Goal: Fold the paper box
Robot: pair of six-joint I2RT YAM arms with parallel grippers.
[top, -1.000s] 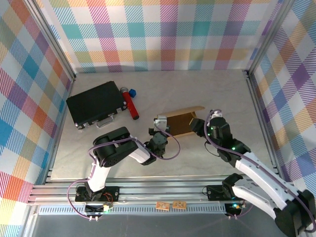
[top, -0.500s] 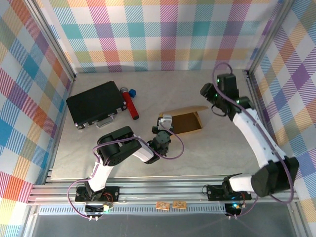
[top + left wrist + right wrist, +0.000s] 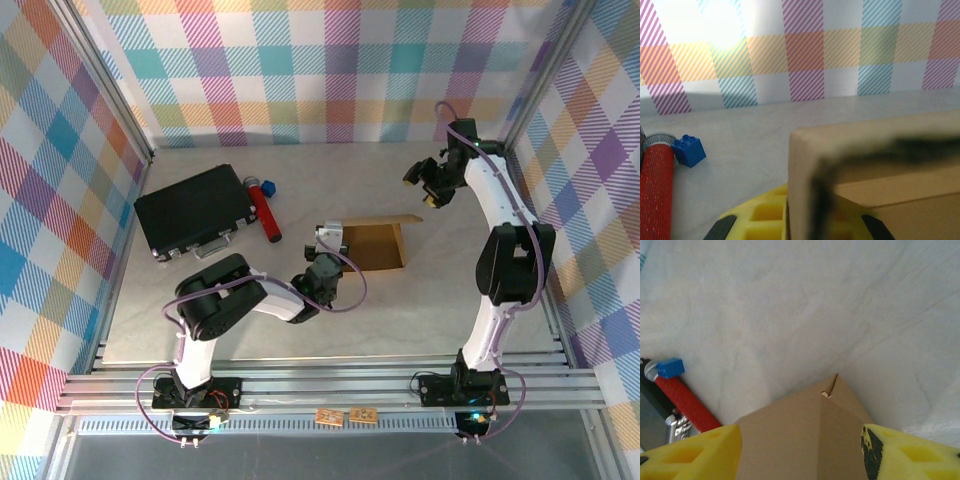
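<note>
Black case (image 3: 195,210): worktop's far-left area.
Paper box (image 3: 375,246): mid-worktop, its left wall pinched in the clenched left gripper (image 3: 334,243).
Right gripper (image 3: 422,190): released and empty, raised beyond the box's far-right corner.
Risk: with a one-sided hold, the box may pivot or its wall crumple.

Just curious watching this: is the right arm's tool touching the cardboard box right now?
Apart. The top view shows the right tool near the back right corner, with bare table between it and the cardboard box.

Black case (image 3: 193,210), red cylinder (image 3: 265,212) just beside it, blue brick (image 3: 270,186) near its grey tip
</note>
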